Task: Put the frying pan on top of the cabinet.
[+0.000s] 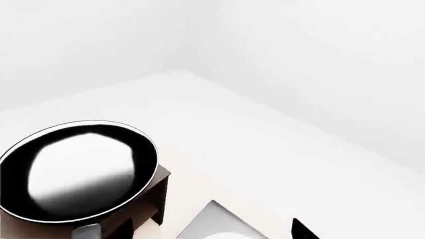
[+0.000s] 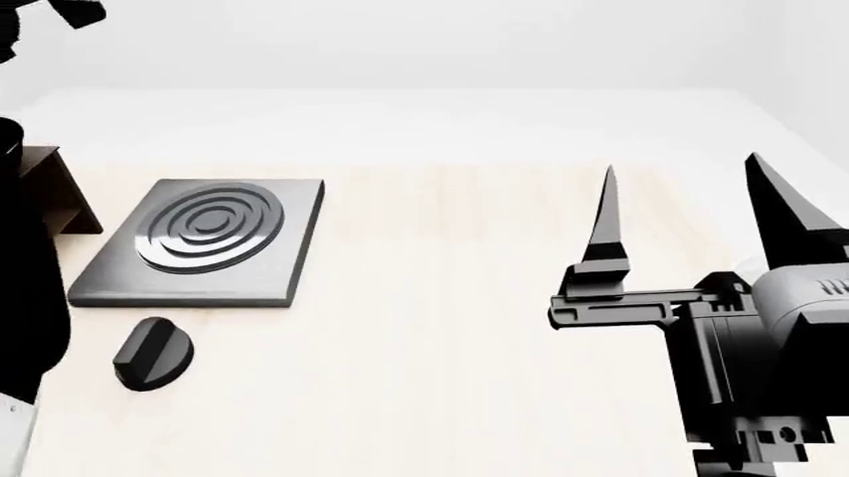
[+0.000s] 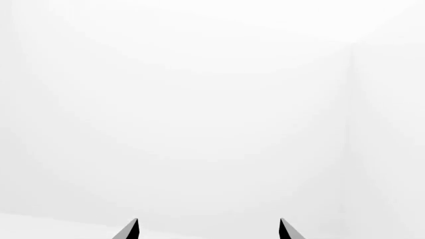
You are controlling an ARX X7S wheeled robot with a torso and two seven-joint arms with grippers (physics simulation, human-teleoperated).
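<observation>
Now frying pan atop cabinet; R fingers wide, empty; L fingers' state unclear.

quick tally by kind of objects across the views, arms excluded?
Frying pan: 1
Cabinet: 1
Hob plate: 1
Knob: 1
Total: 4

Plain white walls surround a pale, seemingly wooden tabletop, evenly lit.
</observation>
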